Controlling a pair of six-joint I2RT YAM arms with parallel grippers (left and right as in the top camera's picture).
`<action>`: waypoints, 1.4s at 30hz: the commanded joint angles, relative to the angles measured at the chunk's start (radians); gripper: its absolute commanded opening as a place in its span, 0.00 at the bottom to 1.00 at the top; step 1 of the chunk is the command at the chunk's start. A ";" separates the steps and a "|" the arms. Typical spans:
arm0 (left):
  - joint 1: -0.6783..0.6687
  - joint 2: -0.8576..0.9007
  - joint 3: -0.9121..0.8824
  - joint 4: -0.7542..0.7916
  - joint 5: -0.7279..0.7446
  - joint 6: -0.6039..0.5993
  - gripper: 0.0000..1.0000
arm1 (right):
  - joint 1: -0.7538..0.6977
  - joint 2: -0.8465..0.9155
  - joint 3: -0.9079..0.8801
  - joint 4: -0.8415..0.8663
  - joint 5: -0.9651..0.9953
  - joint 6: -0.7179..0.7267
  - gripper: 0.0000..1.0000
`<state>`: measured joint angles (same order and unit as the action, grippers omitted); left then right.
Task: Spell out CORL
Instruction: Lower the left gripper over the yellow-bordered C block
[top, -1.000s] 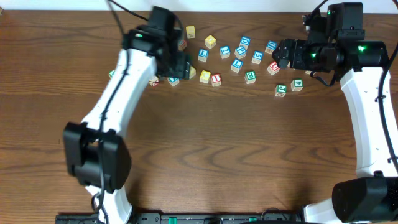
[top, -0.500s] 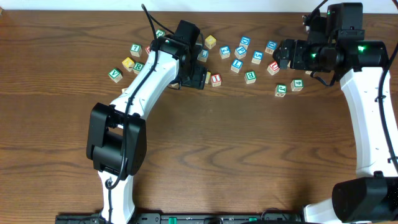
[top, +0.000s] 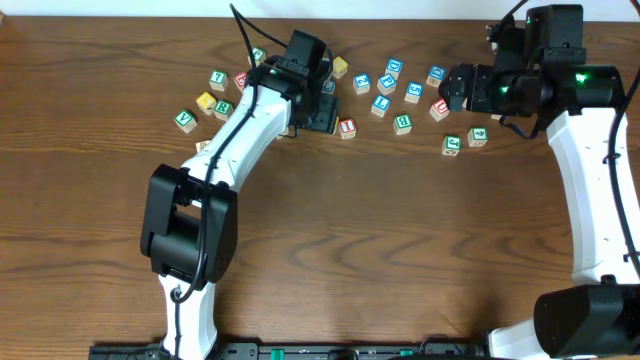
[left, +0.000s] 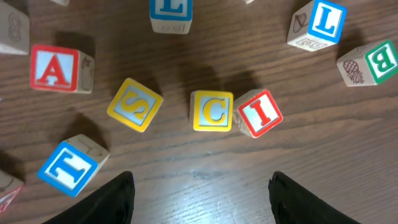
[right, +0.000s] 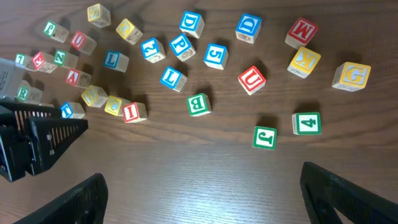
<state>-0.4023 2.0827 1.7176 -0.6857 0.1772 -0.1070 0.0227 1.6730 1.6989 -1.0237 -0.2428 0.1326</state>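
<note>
The yellow C cube (left: 212, 111) lies flat on the table, touching a red I cube (left: 258, 113). My left gripper (left: 202, 200) hovers open just short of the C cube, nothing between its fingers. In the overhead view the left gripper (top: 318, 116) covers the C cube. Two blue L cubes (left: 170, 9) (left: 323, 22) lie beyond it. A green R cube (right: 22, 93) sits at the left edge of the right wrist view. My right gripper (right: 202, 180) stands open over the right part of the cluster (top: 452, 90). I cannot pick out an O cube.
Loose letter cubes are scattered across the far half of the table: yellow S (left: 135, 104), red A (left: 59, 68), blue T (left: 68, 167), green B (left: 373, 62), green J (right: 264, 137), green 4 (right: 306, 123), red U (right: 252, 79).
The left arm swung right, from the left side of the cluster to above the C and I cubes. The right arm has not moved.
</note>
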 joint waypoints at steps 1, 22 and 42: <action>-0.010 0.018 -0.012 0.019 -0.018 -0.011 0.68 | -0.002 0.001 0.019 -0.002 0.006 -0.011 0.94; -0.048 0.119 -0.012 0.098 -0.129 -0.024 0.68 | -0.002 0.002 0.019 -0.010 0.017 -0.011 0.95; -0.048 0.167 -0.012 0.154 -0.129 0.002 0.68 | -0.002 0.002 0.019 -0.020 0.035 -0.011 0.95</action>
<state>-0.4519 2.2368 1.7103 -0.5392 0.0635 -0.1226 0.0227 1.6730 1.6989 -1.0409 -0.2146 0.1318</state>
